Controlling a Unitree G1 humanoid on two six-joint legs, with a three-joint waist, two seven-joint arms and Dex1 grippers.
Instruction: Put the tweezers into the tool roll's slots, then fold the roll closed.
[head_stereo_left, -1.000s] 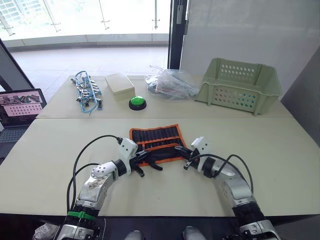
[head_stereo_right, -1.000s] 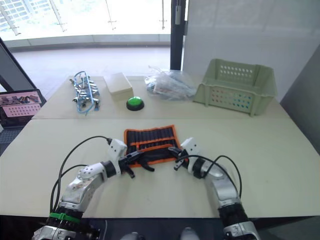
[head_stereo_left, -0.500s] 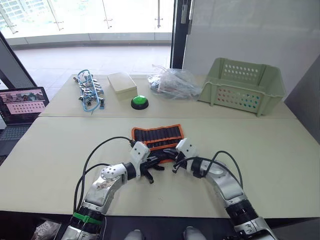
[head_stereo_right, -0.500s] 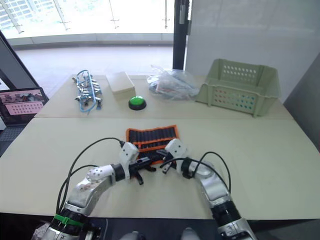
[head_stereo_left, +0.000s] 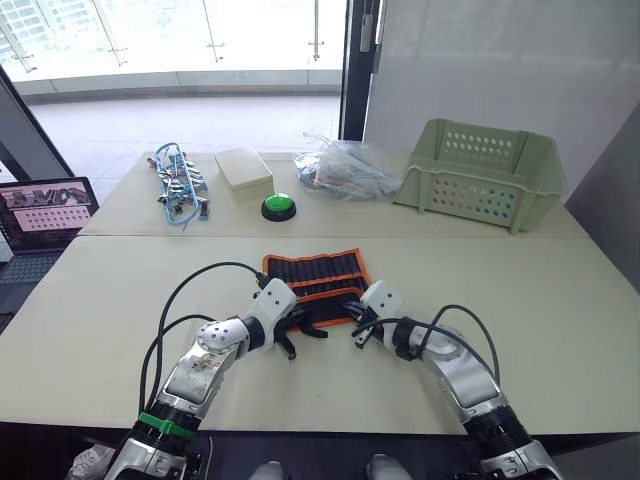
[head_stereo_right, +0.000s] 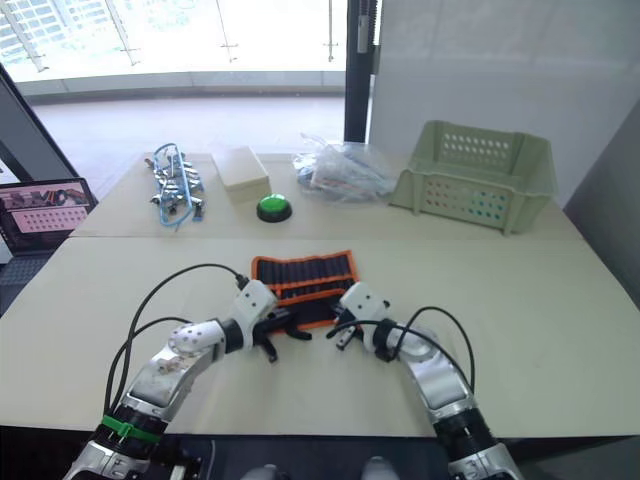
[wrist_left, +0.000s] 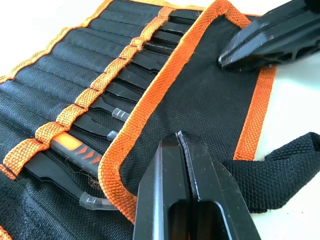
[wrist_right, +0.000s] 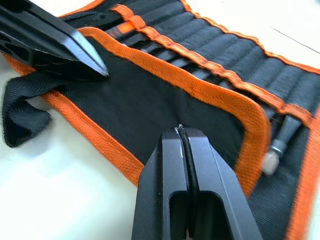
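Note:
The tool roll (head_stereo_left: 314, 276) lies open in the middle of the near table, black with orange edging. Its near flap (wrist_left: 200, 85) is folded up over the lower part of the slots (wrist_left: 85, 75). Several slim black tweezers (wrist_left: 131, 79) sit in the slots, beside an orange-handled tool (wrist_left: 70, 145). My left gripper (wrist_left: 179, 137) is shut, its tip resting on the flap's left end. My right gripper (wrist_right: 179, 131) is shut too, its tip on the flap's right end. The black strap (wrist_left: 280, 165) trails off the roll's near edge between the two grippers.
On the far table stand a pale green basket (head_stereo_left: 480, 175), a clear plastic bag (head_stereo_left: 345, 168), a green button (head_stereo_left: 279, 206), a cream box (head_stereo_left: 243, 167) and a blue-and-silver tangle of clips (head_stereo_left: 178, 188). A laptop (head_stereo_left: 45, 215) sits off the table's left edge.
The camera has shifted a little. Both grippers came in toward each other over the roll's near flap, and the right one has since eased slightly back to the right.

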